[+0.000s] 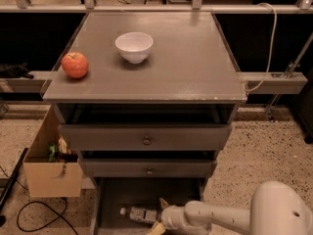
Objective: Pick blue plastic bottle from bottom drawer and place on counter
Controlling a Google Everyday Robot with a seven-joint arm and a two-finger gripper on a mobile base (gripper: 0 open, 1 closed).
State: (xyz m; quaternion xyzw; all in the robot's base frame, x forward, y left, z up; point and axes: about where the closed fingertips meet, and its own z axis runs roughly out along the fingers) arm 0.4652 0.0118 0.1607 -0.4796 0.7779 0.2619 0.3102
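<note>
The blue plastic bottle (138, 213) lies on its side on the dark floor of the bottom drawer (111, 199), which is pulled out. Its white cap points left and its labelled body runs to the right. Just at its right end is the gripper (159, 215). The jaws are spread apart, one tan tip above the bottle's line and one below, with nothing clasped between them. From here I can't say whether either tip touches the bottle. The white arm (215, 218) reaches in low from the right.

Above the open drawer are two closed drawers, each with a small knob: the middle drawer (149, 170) and the upper drawer (145, 140). On the table (190, 62) over them a white bowl (134, 46) stands near the middle toward the back. A red apple (75, 65) sits well apart from it, near the left edge. On the speckled floor (264, 151) to the cabinet's left stands an open cardboard box (49, 177) with a few things inside. A dark cable (39, 214) loops in front of it.
</note>
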